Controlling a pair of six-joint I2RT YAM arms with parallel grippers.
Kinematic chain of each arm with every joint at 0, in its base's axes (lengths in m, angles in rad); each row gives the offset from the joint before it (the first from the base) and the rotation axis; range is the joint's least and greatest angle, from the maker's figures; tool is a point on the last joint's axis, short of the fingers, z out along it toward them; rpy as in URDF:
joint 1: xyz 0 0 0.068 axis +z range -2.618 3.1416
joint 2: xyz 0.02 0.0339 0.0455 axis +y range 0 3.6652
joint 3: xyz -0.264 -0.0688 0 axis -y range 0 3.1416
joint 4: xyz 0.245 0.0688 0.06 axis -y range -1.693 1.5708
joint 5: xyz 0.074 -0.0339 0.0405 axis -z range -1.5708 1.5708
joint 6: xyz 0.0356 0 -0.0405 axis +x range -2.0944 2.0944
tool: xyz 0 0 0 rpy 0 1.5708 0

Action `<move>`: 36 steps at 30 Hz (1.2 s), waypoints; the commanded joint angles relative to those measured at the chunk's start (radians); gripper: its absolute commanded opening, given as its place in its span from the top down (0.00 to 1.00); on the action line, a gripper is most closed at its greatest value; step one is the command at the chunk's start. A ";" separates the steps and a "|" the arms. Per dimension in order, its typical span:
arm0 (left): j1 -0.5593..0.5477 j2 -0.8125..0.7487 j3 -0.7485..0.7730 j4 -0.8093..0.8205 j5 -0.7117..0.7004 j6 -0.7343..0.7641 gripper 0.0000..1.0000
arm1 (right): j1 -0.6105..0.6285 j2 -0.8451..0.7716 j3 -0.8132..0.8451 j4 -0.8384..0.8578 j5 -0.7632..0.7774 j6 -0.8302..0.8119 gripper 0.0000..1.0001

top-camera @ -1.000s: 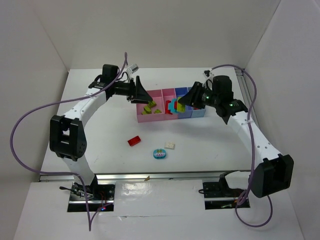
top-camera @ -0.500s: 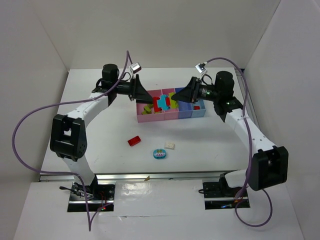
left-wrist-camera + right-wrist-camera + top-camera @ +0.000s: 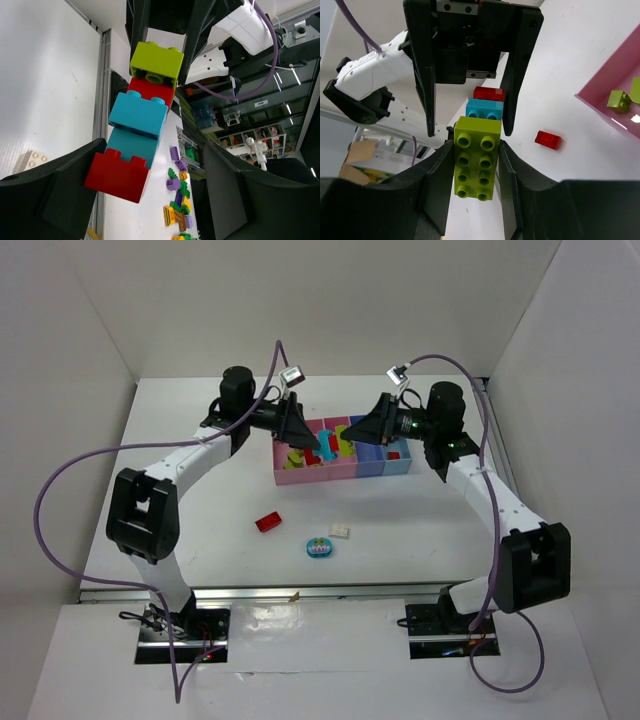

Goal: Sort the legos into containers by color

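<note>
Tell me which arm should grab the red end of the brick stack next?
Left. The open left gripper flanks the red plastic brick at the stack's end, while the right gripper is shut on the yellow-green plastic brick at the other end.

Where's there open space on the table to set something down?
Open: the white table's right front, between the small cream-white brick and the right arm, and the left front, between the red brick and the left arm. Crowded: the row of pink and blue plastic bins, and the teal-blue oval piece by the bricks.
</note>
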 commanded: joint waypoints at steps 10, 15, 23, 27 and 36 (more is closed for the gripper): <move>-0.042 0.049 0.010 0.136 0.059 -0.051 0.44 | 0.036 0.062 0.003 0.120 -0.018 0.032 0.74; -0.042 0.058 0.036 0.150 0.059 -0.071 0.85 | 0.036 0.071 -0.008 0.108 -0.027 0.023 0.74; 0.052 0.040 0.036 0.088 0.059 -0.028 1.00 | 0.015 0.089 0.012 0.042 -0.037 -0.035 0.77; 0.090 0.029 0.036 -0.104 0.050 0.105 1.00 | -0.005 0.089 0.032 0.018 -0.037 -0.057 0.77; 0.214 -0.052 0.047 -0.527 -0.157 0.376 1.00 | 0.048 0.245 0.220 -0.180 0.243 -0.179 0.73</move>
